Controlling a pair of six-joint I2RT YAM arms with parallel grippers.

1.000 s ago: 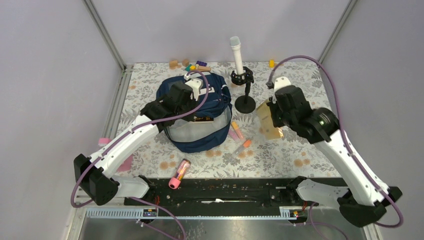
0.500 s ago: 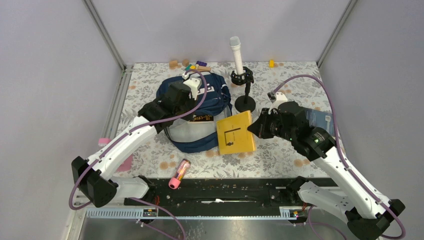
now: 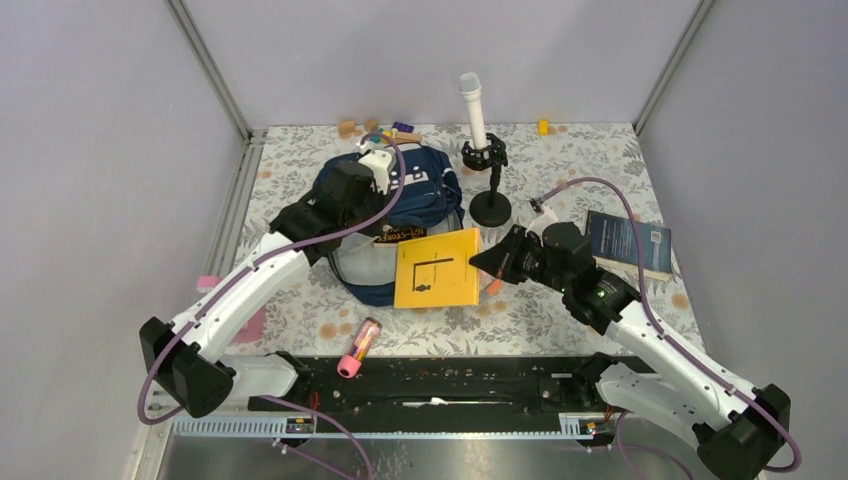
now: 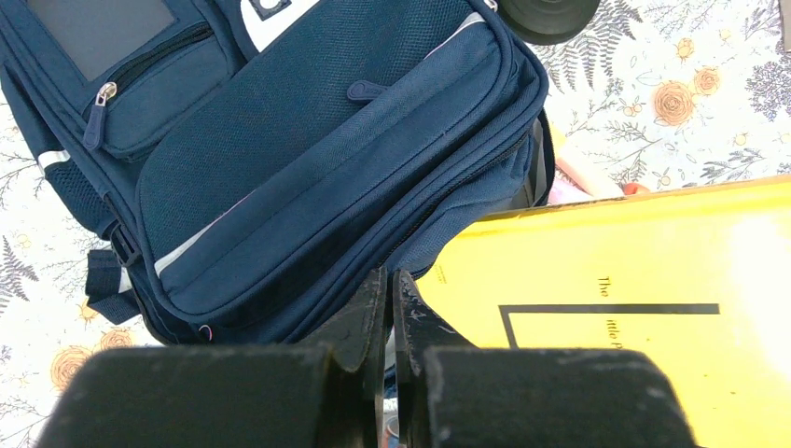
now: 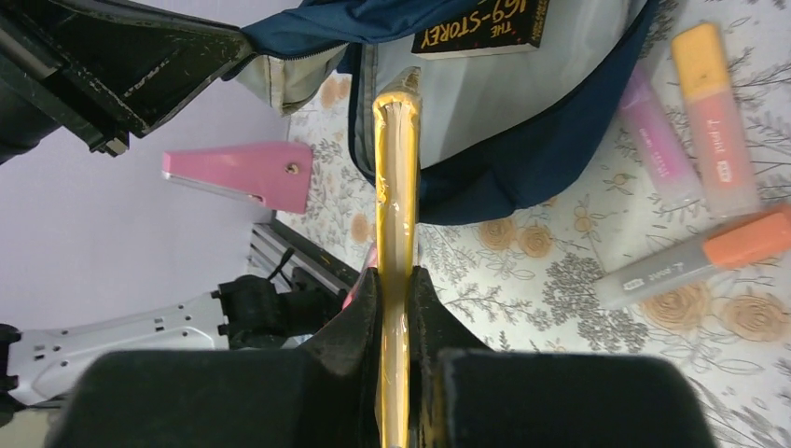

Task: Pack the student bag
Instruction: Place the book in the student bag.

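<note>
The student bag (image 3: 420, 190) is a navy backpack at the table's middle left, its grey-lined mouth open toward me; it also shows in the left wrist view (image 4: 308, 140) and the right wrist view (image 5: 504, 177). A book with a dark spine (image 5: 480, 23) lies inside. My left gripper (image 3: 338, 238) (image 4: 389, 289) is shut on the bag's rim at the left of the mouth. My right gripper (image 3: 490, 262) (image 5: 396, 280) is shut on a thin yellow book (image 3: 437, 268) (image 5: 395, 177). The book hangs in the air, overlapping the mouth's right side.
Several highlighters (image 5: 718, 121) lie on the cloth right of the bag. A blue book (image 3: 628, 243) lies at the right. A microphone on a black stand (image 3: 478, 130) stands right of the bag. A pink tube (image 3: 358, 348) lies near the front edge. Small blocks (image 3: 370, 127) sit at the back.
My right gripper has carried the yellow book leftward over the bag's mouth. My left gripper has barely moved.
</note>
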